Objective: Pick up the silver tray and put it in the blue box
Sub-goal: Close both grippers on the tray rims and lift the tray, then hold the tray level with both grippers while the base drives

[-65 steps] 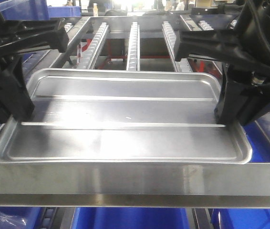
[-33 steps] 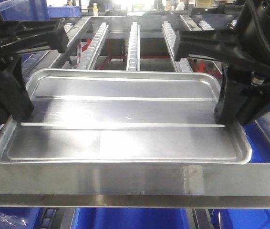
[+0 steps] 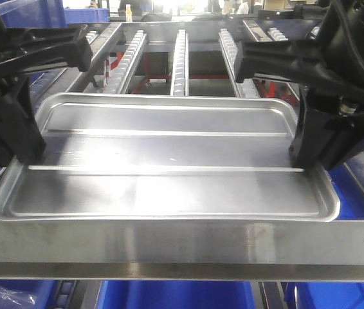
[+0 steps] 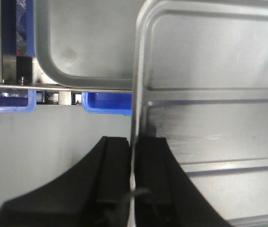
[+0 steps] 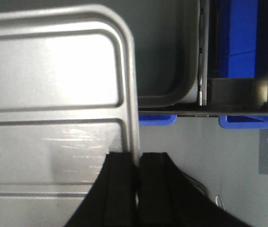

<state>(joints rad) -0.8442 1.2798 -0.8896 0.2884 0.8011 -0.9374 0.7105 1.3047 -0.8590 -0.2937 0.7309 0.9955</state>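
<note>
The silver tray [image 3: 169,161] lies wide across the middle of the front view, its ribs running left to right, held level above the rack. My left gripper [image 3: 24,158] is shut on the tray's left rim. The left wrist view shows that rim [image 4: 136,71] pinched between the black pads of the left gripper [image 4: 133,146]. My right gripper [image 3: 301,161] is shut on the tray's right rim, seen pinched in the right wrist view [image 5: 130,94] by the right gripper [image 5: 138,161]. Blue box plastic [image 3: 175,295] shows below the front rail and at the right [image 3: 362,187].
A steel rail [image 3: 182,241] crosses in front of the tray. Roller tracks [image 3: 179,58] run away behind it. Another grey tray sits lower down in the wrist views [image 4: 77,47] [image 5: 172,56], with blue crate rims [image 4: 108,101] [image 5: 238,38] beside it.
</note>
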